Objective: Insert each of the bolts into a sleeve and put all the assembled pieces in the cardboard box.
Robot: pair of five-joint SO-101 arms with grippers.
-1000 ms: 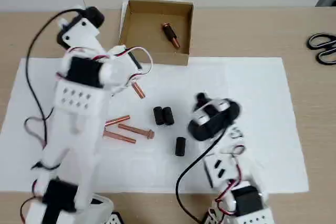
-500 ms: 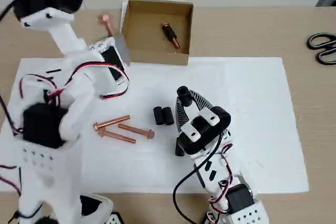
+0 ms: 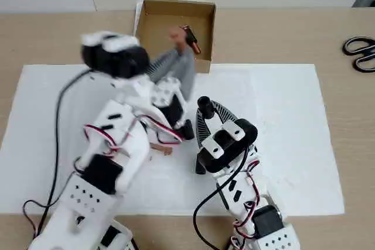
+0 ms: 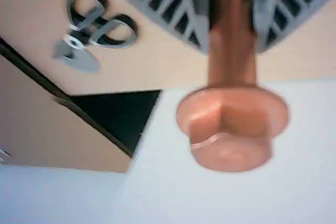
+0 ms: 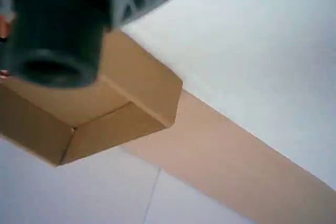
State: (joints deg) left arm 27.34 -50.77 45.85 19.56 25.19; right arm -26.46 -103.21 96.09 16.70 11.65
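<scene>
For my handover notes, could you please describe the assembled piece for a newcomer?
Find the open cardboard box beyond the white paper. Inside lies the assembled piece: a copper bolt wearing a black sleeve, unlike the bare bolt the left pincer holds beside it.

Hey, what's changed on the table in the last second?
The left gripper, shut on a bolt, rose, then swung right to the cardboard box front edge. The right gripper, holding a sleeve, shifted left, then stopped. The assembled piece inside stayed put.
</scene>
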